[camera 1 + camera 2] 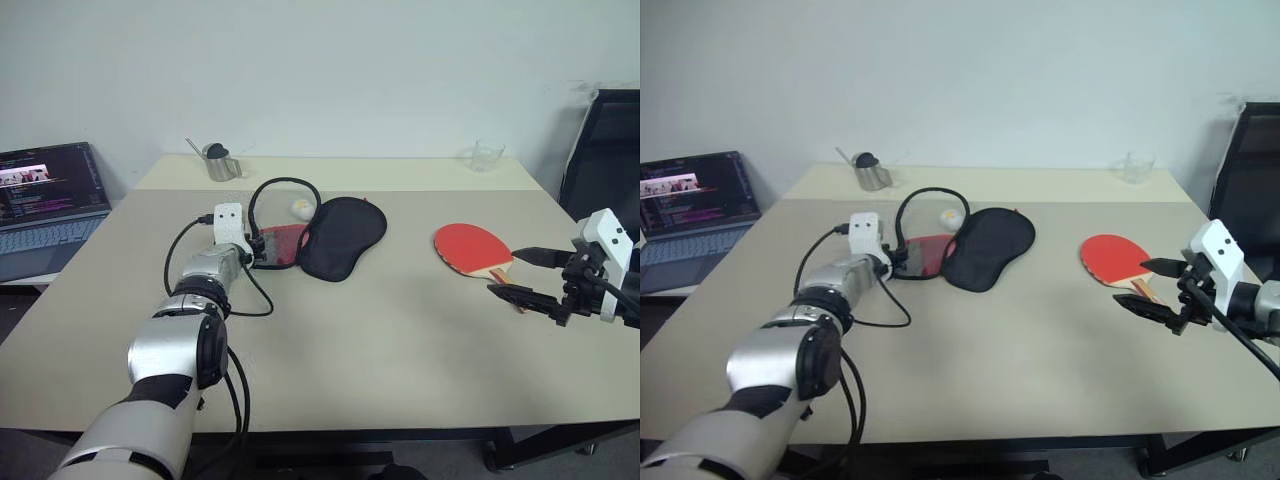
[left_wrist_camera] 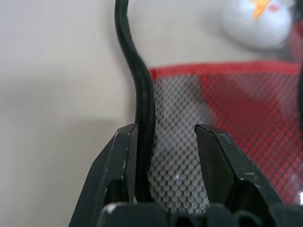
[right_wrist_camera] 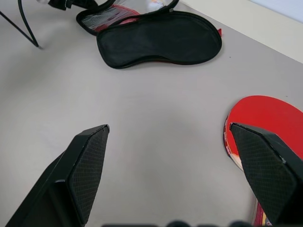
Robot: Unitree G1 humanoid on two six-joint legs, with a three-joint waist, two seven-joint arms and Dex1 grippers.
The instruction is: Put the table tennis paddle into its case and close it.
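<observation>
The round red-rubber table tennis paddle with its short striped wooden handle (image 1: 472, 245) is found flat on the beige table top (image 1: 400, 330), right of centre, untouched. Its long axis is judged to run from far-left to near-right, blade away, handle pointed toward the right gripper (image 1: 527, 277). That gripper hovers just near-right of the handle end, its two black fingers spread wide with nothing between them; in the right wrist view the red blade is seen beside one finger, not between the pair. The right arm is plainly the nearer one. Well apart to the left, past bare table, the black paddle-shaped fabric case (image 1: 340, 236) lies opened, its red lining and mesh pocket turned up on the left side. The left gripper (image 1: 259, 246) is set at that open flap, fingers partly apart over the mesh; whether the fabric is pinched cannot be told. A small white ball (image 1: 301, 207) rests inside the open case's rim, just beyond the mesh. The coming grasp is judged to hinge on the handle's lie.
</observation>
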